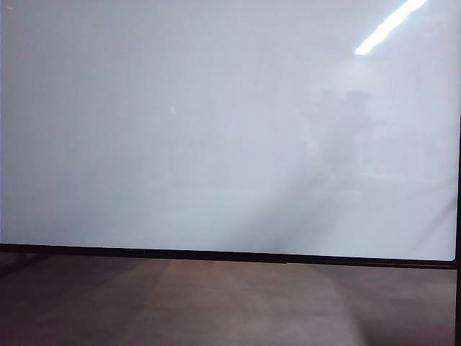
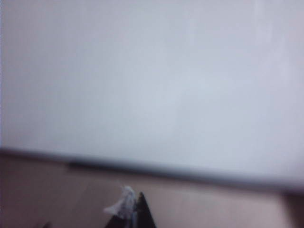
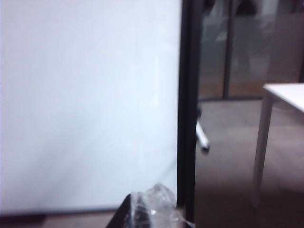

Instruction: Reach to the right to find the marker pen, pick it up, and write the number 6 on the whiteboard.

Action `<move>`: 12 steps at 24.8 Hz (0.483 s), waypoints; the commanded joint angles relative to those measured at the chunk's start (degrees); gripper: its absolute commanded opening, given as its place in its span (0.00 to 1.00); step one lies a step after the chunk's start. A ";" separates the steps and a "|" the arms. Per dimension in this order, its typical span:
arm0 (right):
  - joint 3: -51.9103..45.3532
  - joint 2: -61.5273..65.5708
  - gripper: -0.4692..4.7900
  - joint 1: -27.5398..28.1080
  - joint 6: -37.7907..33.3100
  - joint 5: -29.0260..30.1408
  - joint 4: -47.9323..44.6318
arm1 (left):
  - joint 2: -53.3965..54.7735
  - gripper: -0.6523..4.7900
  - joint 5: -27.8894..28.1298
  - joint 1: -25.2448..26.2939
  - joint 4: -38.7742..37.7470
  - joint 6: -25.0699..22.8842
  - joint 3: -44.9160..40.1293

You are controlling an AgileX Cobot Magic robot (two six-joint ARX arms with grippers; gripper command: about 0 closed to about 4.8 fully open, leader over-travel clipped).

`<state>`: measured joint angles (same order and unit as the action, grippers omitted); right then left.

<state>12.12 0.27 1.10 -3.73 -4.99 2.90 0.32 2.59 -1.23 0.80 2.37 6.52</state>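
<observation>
Start step: whiteboard [image 1: 216, 130] blank, no number 6 drawn. Neither arm visible in exterior view. Left claw [image 2: 135, 213] low before board's lower frame edge, tips seemingly together, state unclear. Right claw [image 3: 152, 211] near board's right frame edge, clenched, empty. Likely marker pen [image 3: 203, 137] just past that right edge, white-bodied, blurred. Next: swing right claw rightward, release jaws, align with pen.
</observation>
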 commanded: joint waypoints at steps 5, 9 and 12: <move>17.68 13.07 0.09 0.00 -0.83 -0.94 2.89 | 13.33 0.11 -5.88 0.00 -3.50 1.29 17.18; 23.98 22.05 0.09 0.07 -0.76 -0.94 -1.38 | 23.47 0.11 -10.84 -0.96 -3.28 1.29 25.03; 27.15 27.80 0.09 0.11 -0.74 -0.92 -4.90 | 28.72 0.11 -12.98 -2.80 -3.30 1.29 29.68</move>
<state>38.00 26.20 1.10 -4.47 -5.85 0.86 27.22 -8.45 -3.05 -2.87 3.70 34.04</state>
